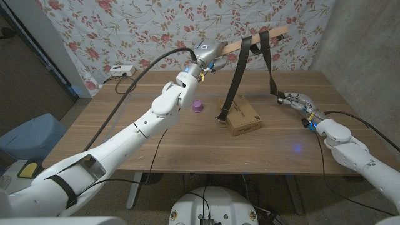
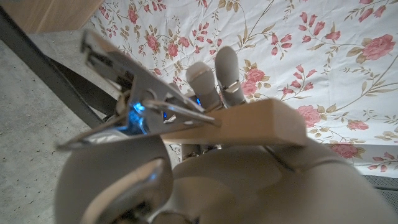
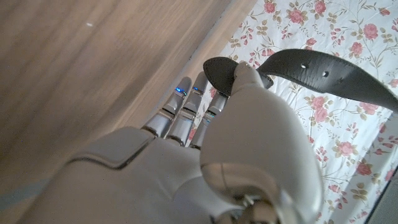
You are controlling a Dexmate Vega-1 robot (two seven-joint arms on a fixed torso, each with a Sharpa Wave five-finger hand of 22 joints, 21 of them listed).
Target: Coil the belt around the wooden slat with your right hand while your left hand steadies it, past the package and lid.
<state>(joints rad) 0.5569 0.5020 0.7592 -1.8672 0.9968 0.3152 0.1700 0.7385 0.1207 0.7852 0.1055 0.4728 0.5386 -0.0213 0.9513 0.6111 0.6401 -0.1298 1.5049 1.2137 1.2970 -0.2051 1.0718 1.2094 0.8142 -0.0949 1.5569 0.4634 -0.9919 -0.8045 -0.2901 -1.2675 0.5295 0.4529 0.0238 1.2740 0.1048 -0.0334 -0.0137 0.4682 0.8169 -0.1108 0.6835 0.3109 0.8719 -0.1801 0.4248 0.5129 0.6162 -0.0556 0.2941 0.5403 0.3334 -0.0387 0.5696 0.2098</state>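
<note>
- Slat (image 1: 262, 37) of pale wood is held up in the air over the far side of the bench (image 1: 125, 134) by the left robot hand (image 1: 206, 55), which grips one end; I judge it is raised so the strap has room to pass around it.
- Belt (image 1: 237, 78), dark leather, already loops over the slat: one length hangs down to the cardboard package (image 1: 244, 115), where its buckle end seems to rest, another drops toward the right robot hand (image 1: 295, 99).
- That right robot hand pinches the belt's pointed, punched tip between thumb and fingers, low and just above the bench, well below the slat and to its right.
- Small purple lid (image 1: 197, 105) sits on the bench left of the package, apart from it, under the left forearm.
- To my eye, more wraps will need the tip lifted up and over the slat.
</note>
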